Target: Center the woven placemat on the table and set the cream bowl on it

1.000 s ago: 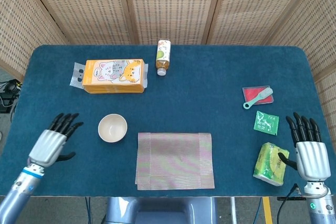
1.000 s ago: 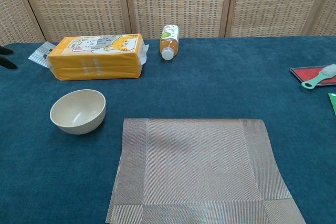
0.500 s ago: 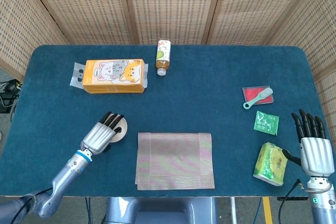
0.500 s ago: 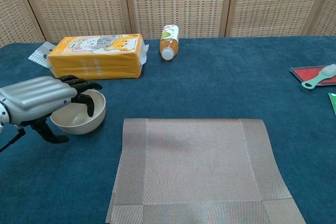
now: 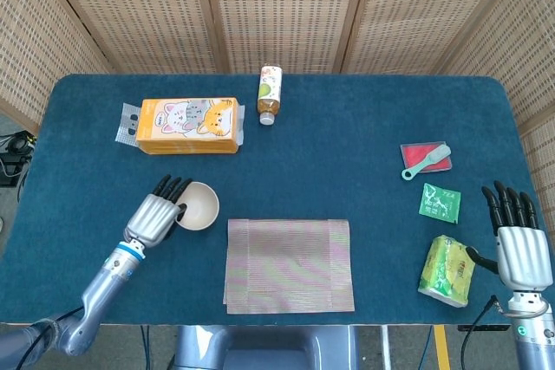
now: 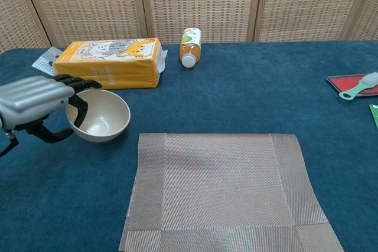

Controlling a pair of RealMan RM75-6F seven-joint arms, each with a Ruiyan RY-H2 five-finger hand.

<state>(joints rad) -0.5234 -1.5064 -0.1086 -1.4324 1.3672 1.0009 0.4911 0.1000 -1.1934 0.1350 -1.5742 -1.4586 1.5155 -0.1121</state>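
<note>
left hand (image 6: 35,107) fingers hooked over bowl (image 6: 100,116) rim, gripping it for transfer onto placemat (image 6: 227,190); right hand (image 5: 523,253) idle, fingers spread, empty.

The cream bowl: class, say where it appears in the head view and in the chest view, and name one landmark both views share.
Head view: the cream bowl sits left of centre, off the placemat's upper-left corner, with the left hand at its left rim.
Chest view: the bowl is at the left, tilted, above the placemat's corner.
Shared landmark: the orange cat-print box beyond the bowl.
</note>
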